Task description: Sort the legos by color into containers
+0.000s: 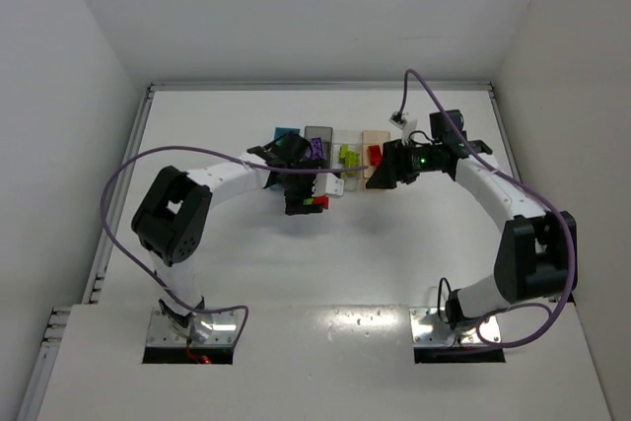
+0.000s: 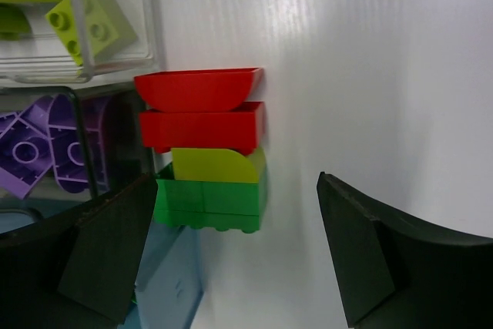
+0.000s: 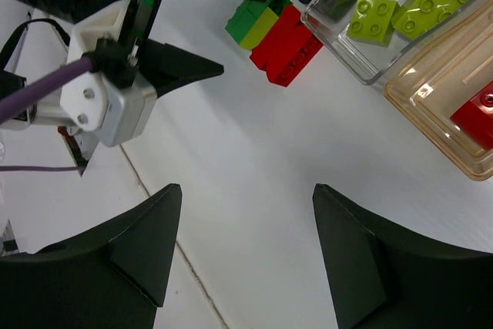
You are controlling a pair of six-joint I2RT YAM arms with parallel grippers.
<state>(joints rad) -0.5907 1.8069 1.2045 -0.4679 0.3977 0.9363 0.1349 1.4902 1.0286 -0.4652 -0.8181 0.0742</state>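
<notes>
Your left gripper (image 2: 235, 190) has its two dark fingers spread wide. Between them, lying on its side on the white table (image 2: 370, 75), is a clipped-together stack of plastic studded bricks (image 2: 208, 152). It is made of two red pieces, then a yellow-green piece with one rounded corner, then a green piece nearest the gripper. One finger stands well clear of the stack. The other finger's edge meets the green piece in the left wrist view, and you cannot tell whether it touches. The stack lies just beside the near wall of the dark grey open-top bin (image 1: 315, 132), which holds purple studded bricks (image 2: 46, 144). That bin is second in a row of four equal rectangular containers at the far middle of the table. To one side of it is the blue plastic bin (image 1: 286, 132), partly covered by your left arm, so you cannot see its contents. To the other side is the clear plastic bin (image 3: 362, 67), holding yellow-green studded bricks (image 3: 373, 19). Last in the row is the tan-orange plastic bin (image 3: 431, 113), with a red studded brick (image 3: 474, 113) inside. Your right gripper (image 3: 246, 188) also has its fingers apart with nothing between them. It hangs over bare table just in front of the clear and tan-orange bins, close to the left gripper.
</notes>
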